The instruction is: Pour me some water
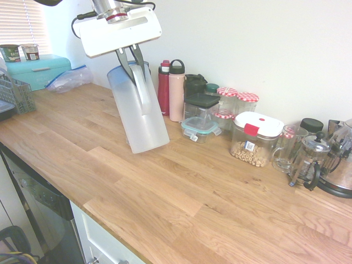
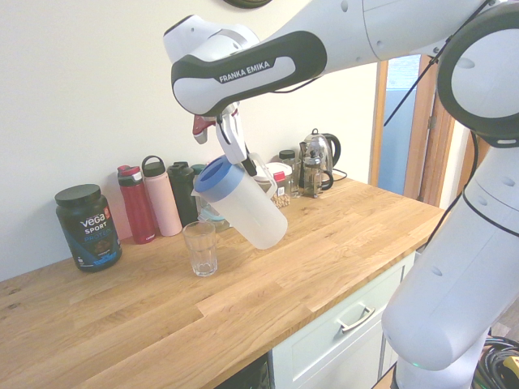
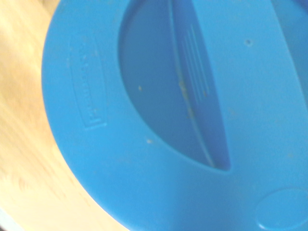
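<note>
My gripper (image 1: 132, 63) is shut on the top of the handle of a frosted white water pitcher (image 1: 138, 113) with a blue lid (image 2: 214, 175). The pitcher (image 2: 247, 209) is tilted, its lid end leaning toward a clear drinking glass (image 2: 200, 248) that stands upright on the wooden counter (image 2: 122, 308) just beside it. The glass looks empty. From the other side, in the first exterior view, the pitcher hides the glass. The wrist view is filled by the blue lid (image 3: 168, 110), seen from very close.
Along the wall stand a red bottle (image 2: 136, 203), a pink bottle (image 2: 162, 197), a dark protein tub (image 2: 87, 226), several food containers (image 1: 257, 138), a glass mug (image 1: 287, 147), a French press (image 1: 309, 159) and a kettle (image 2: 320, 158). A teal bread box (image 1: 37, 70) and a dish rack (image 1: 15, 93) stand at one end.
</note>
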Robot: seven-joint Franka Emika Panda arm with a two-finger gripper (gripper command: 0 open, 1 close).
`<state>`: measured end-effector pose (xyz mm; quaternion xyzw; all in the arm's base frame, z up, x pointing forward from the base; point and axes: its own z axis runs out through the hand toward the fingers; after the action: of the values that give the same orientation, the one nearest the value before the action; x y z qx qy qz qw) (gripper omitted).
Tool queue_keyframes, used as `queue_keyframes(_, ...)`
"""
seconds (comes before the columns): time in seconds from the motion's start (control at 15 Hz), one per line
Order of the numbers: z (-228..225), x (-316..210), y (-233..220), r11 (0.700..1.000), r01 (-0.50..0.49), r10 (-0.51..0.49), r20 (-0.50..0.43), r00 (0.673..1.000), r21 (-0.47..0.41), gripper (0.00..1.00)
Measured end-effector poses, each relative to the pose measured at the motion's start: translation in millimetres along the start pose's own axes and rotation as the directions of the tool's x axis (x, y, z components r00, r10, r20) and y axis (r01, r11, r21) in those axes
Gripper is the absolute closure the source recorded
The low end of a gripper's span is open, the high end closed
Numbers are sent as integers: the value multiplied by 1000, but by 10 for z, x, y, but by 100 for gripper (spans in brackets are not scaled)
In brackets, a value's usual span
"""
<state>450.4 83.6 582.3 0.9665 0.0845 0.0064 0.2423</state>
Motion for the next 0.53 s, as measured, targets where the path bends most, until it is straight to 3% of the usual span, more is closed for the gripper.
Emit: queue_keyframes(0.53, 225, -48, -323, 978, 107, -100, 51, 994, -177, 100)
